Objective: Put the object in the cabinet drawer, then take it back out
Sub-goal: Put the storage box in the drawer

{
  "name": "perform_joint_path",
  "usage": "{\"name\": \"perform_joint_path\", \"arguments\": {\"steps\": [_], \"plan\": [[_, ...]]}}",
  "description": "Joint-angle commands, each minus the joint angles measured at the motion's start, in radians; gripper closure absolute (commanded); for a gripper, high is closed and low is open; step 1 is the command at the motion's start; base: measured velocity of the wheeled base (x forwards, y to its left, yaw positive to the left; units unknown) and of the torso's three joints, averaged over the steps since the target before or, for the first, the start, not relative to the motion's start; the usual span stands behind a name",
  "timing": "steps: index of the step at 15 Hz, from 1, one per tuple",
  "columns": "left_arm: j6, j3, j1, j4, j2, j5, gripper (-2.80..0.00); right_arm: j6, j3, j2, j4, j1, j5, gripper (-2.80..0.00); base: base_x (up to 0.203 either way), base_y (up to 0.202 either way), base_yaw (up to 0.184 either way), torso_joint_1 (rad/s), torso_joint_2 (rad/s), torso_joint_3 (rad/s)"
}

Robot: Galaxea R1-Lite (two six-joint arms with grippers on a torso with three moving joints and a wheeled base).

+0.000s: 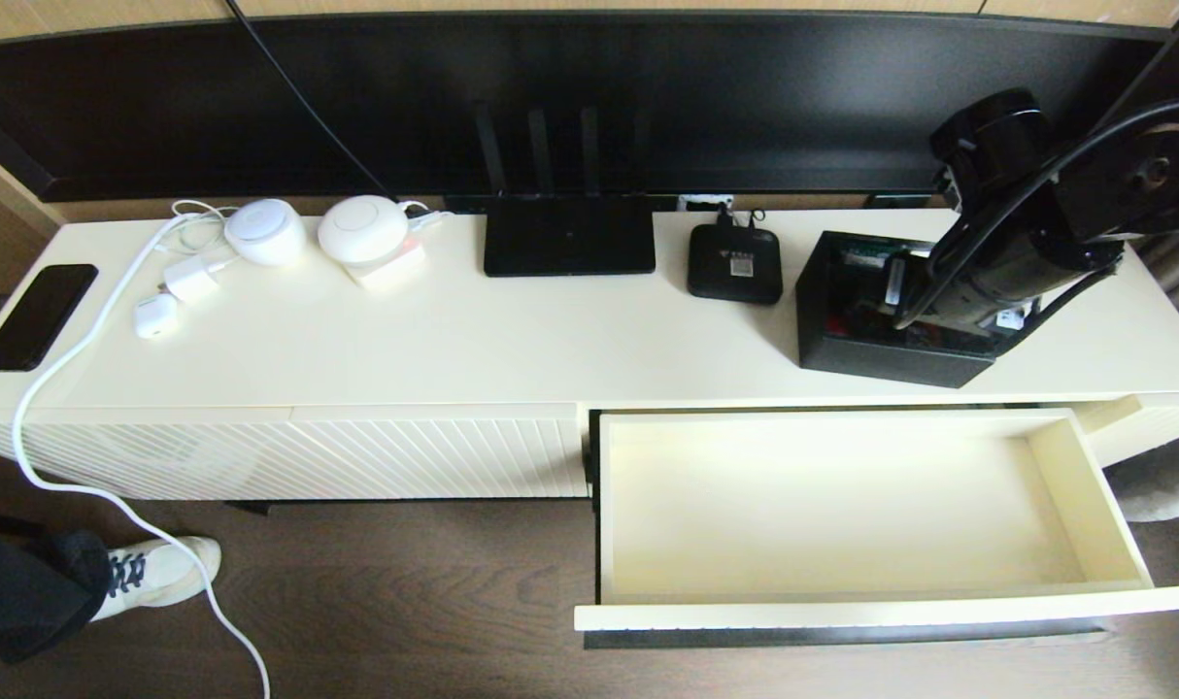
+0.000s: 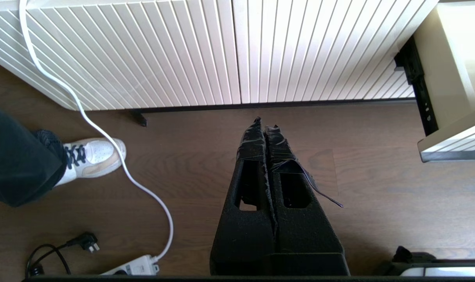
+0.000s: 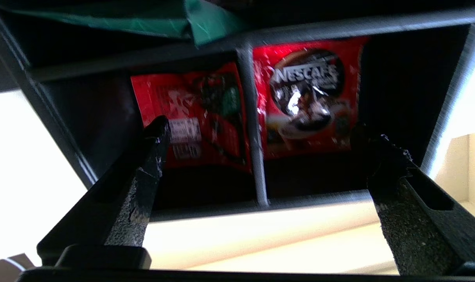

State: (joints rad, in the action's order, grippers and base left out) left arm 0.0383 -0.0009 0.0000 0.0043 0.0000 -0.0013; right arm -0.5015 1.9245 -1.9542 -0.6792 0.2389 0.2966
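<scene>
wide cream drawer with plain interior pulled out nearest me | left pincer closed on nothing, low over wood floor | black three-compartment organizer box on cream surface behind | right pincer spread wide over its red sachets, gripping nothing

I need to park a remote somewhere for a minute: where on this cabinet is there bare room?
The open cream drawer is bare inside. The cream cabinet top is bare along its front edge, from the long white cable to the black organizer box. The back edge is crowded: white chargers, black router, black set-top box.
</scene>
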Motion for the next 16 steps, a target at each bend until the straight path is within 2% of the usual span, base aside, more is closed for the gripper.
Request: {"name": "perform_joint_path", "arguments": {"steps": [1, 9, 10, 16], "plan": [[0.000, 0.001, 0.000, 0.000, 0.002, 0.000, 0.00, 0.000, -0.011, -0.020, 0.009, 0.000, 0.002, -2.80, 0.000, 0.000, 0.000, 0.000, 0.00, 0.000], [0.000, 0.000, 0.000, 0.000, 0.002, 0.000, 0.00, 0.049, -0.033, -0.048, 0.054, -0.007, 0.004, -2.80, 0.000, 0.000, 0.000, 0.000, 0.00, 0.000], [0.000, 0.001, 0.000, 0.000, 0.000, 0.000, 0.00, 0.049, -0.043, -0.049, 0.062, -0.007, 0.004, 0.00, 0.000, 0.000, 0.000, 0.000, 0.00, 0.000], [0.000, 0.001, 0.000, 0.000, 0.000, 0.000, 0.00, 0.051, -0.068, -0.042, 0.100, -0.007, 0.006, 0.00, 0.000, 0.000, 0.000, 0.000, 0.00, 0.000]]}}
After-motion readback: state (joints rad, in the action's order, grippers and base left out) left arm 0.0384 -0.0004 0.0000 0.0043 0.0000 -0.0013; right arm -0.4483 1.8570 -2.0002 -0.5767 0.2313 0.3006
